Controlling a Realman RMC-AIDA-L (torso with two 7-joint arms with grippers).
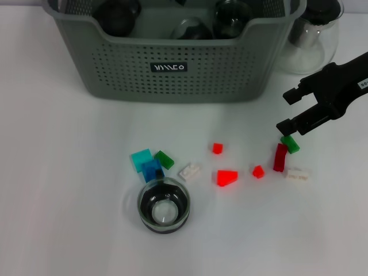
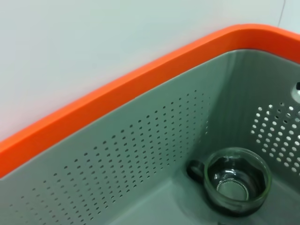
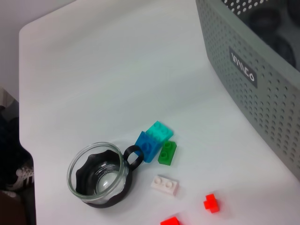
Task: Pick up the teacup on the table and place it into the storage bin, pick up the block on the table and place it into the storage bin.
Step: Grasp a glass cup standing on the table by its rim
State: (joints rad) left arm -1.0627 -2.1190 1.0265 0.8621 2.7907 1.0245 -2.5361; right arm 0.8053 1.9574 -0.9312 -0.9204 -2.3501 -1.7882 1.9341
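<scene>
A clear glass teacup (image 1: 164, 205) with a dark base stands on the white table near its front; it also shows in the right wrist view (image 3: 98, 176). Small blocks lie scattered behind it: cyan (image 1: 141, 158), blue (image 1: 153, 170), green (image 1: 164, 159), white (image 1: 190, 171) and red (image 1: 227, 177). My right gripper (image 1: 287, 111) hovers open at the right, its lower finger just above a green block (image 1: 290, 144) that lies against a dark red block (image 1: 280, 157). The grey-green storage bin (image 1: 115, 63) stands at the back. My left gripper is out of sight; its wrist camera looks into another bin.
Several dark-based teacups sit inside the bin, one more in the other bin. A clear glass teapot (image 1: 313, 34) stands right of the bin. Two small red blocks (image 1: 217, 148) (image 1: 258, 171) and a white block (image 1: 297, 175) lie between the cup and the gripper.
</scene>
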